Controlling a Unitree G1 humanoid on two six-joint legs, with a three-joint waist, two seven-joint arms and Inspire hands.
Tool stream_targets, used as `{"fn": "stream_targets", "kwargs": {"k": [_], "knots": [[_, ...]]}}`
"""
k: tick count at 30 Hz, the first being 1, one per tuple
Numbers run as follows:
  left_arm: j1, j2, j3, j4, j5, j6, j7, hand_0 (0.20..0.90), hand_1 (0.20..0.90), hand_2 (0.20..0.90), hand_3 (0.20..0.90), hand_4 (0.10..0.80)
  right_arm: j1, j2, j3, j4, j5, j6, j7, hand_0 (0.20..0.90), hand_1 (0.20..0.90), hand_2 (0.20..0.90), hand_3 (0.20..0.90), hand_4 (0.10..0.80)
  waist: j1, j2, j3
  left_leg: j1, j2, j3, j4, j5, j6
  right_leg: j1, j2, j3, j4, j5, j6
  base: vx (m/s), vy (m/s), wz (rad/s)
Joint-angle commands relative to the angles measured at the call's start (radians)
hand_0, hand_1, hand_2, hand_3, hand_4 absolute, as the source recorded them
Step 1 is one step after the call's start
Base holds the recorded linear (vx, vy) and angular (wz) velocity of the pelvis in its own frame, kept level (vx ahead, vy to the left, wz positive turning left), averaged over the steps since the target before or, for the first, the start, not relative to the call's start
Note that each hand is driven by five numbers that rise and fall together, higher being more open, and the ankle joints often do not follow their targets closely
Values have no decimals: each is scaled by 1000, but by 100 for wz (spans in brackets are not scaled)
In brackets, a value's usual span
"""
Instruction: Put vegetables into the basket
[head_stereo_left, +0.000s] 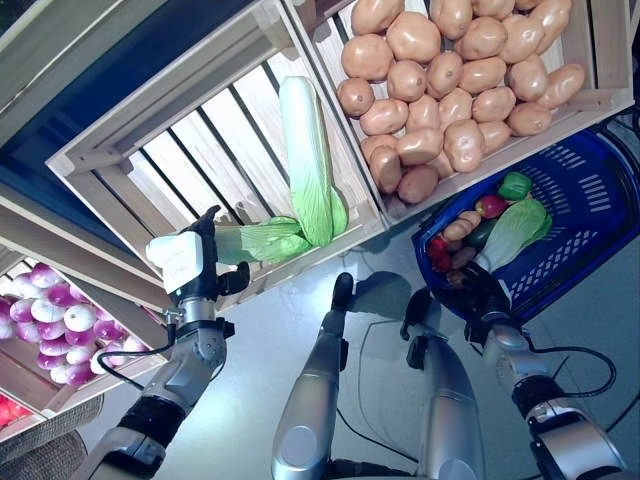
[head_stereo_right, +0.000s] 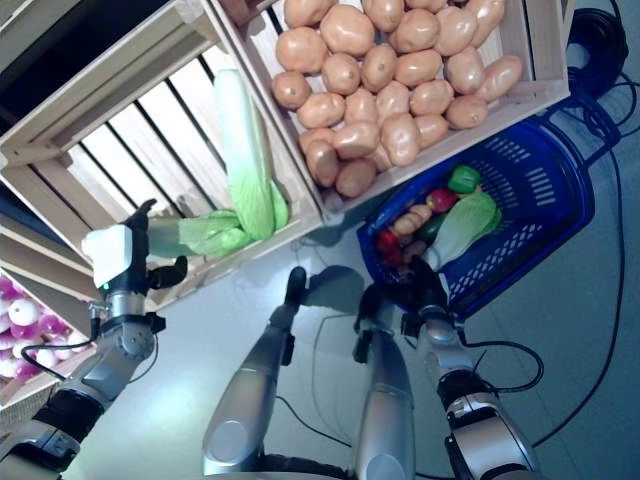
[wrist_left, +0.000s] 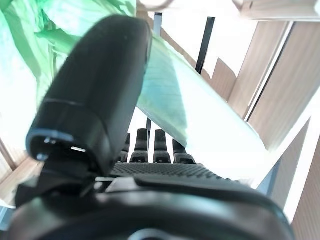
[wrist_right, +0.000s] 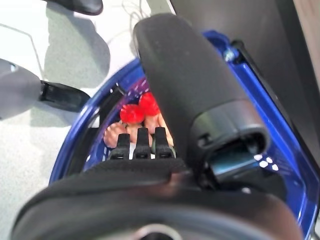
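Observation:
My left hand (head_stereo_left: 195, 270) is up at the front edge of a slatted wooden crate (head_stereo_left: 150, 150), open around a pale green cabbage (head_stereo_left: 255, 242). In the left wrist view the thumb (wrist_left: 95, 85) lies over the cabbage's stalk (wrist_left: 200, 115) with the fingers under it. A second long cabbage (head_stereo_left: 305, 160) lies in the crate right beside it. The blue basket (head_stereo_left: 590, 200) stands on the floor at the right. It holds a cabbage (head_stereo_left: 515, 230), a green pepper (head_stereo_left: 515, 185), red vegetables (head_stereo_left: 438, 250) and a tan root (head_stereo_left: 462, 228). My right hand (head_stereo_left: 478, 290) is open at the basket's near rim (wrist_right: 70, 155).
The wooden stand's crates fill the upper half of the eye views; one crate (head_stereo_left: 600, 100) overhangs the basket's far side. A lower shelf (head_stereo_left: 40, 380) sits at the left. Grey floor (head_stereo_left: 270, 340) lies between the stand and the basket.

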Motion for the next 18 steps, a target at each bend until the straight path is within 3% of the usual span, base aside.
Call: {"fn": "stream_targets", "kwargs": {"k": [1, 11, 18], "knots": [[175, 109, 108, -11, 25, 147, 8, 900, 900, 900, 900, 800, 67, -58, -47, -54, -25, -31, -17, 900, 900, 900, 900, 800, -4, 32, -4, -89, -94, 28, 62, 32, 74, 137, 7, -27, -226, 140, 12, 0, 0, 0], [146, 182, 95, -7, 188, 262, 10, 900, 900, 900, 900, 800, 72, -68, -37, -46, -17, -37, -14, 900, 900, 900, 900, 800, -15, 38, -4, -89, -91, 38, 56, 34, 76, 127, 4, -22, -224, 145, 15, 0, 0, 0], [82, 223, 90, -18, 335, 306, -60, 900, 900, 900, 900, 800, 67, -69, -36, -48, -14, -41, -14, 900, 900, 900, 900, 800, -24, 37, -4, -99, -90, 44, 60, 34, 75, 113, 1, -22, -216, 146, 19, 0, 0, 0]]}}
